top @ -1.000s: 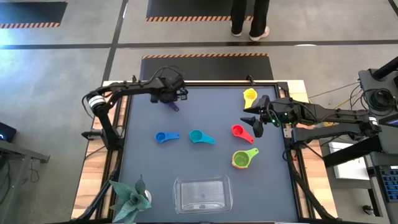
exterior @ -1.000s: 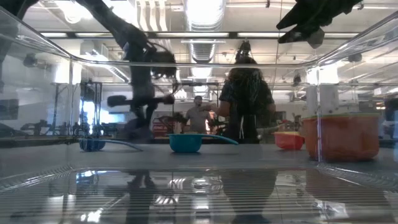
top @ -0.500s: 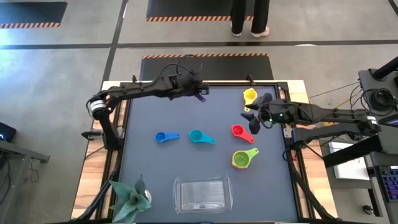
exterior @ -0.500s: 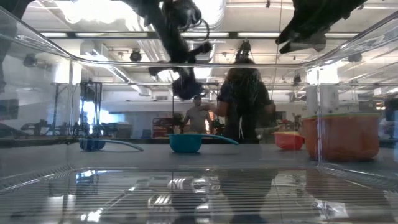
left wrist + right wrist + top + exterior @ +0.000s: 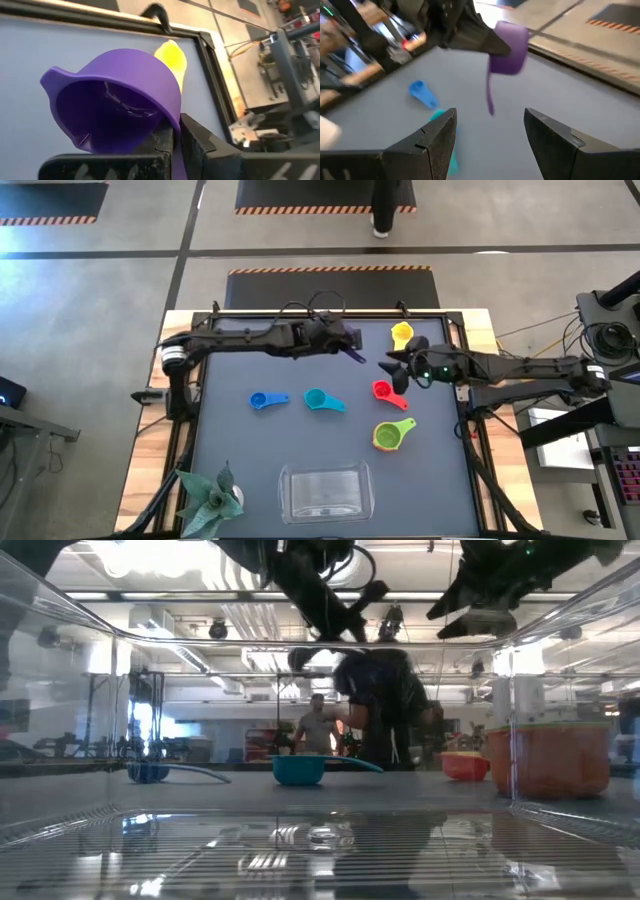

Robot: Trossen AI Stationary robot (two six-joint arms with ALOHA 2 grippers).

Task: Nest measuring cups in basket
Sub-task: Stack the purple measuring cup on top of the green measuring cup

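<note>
My left gripper (image 5: 349,346) reaches along the table's far edge and is shut on the purple measuring cup (image 5: 358,353), which hangs above the table just left of the yellow cup (image 5: 401,334). Close to its right, my right gripper (image 5: 397,368) stands open above the red cup (image 5: 384,391) and touches nothing. The blue cup (image 5: 262,400) and the teal cup (image 5: 320,399) rest on the mat mid-table. A green cup (image 5: 392,435) nested inside an orange one sits right of centre. The clear basket (image 5: 287,492) stands at the near edge. My left gripper pinches the purple cup's handle where it joins the bowl (image 5: 176,161) between its two fingers. The fingers come from the table's left, slanting slightly down. The cup is lifted clear and tipped, its mouth (image 5: 100,112) toward the wrist, and the handle's free end (image 5: 490,102) hangs below.
A green-leaved toy plant (image 5: 210,500) stands at the near left corner beside the basket. The table's black frame (image 5: 300,312) runs just behind the left gripper. A person (image 5: 390,205) stands on the floor beyond the far edge.
My left gripper has swung from the far left toward the table's right along the far edge, rising and tipping up nearer level, carrying the purple cup clear of the table. My right gripper has sunk a little and rolled, staying open.
</note>
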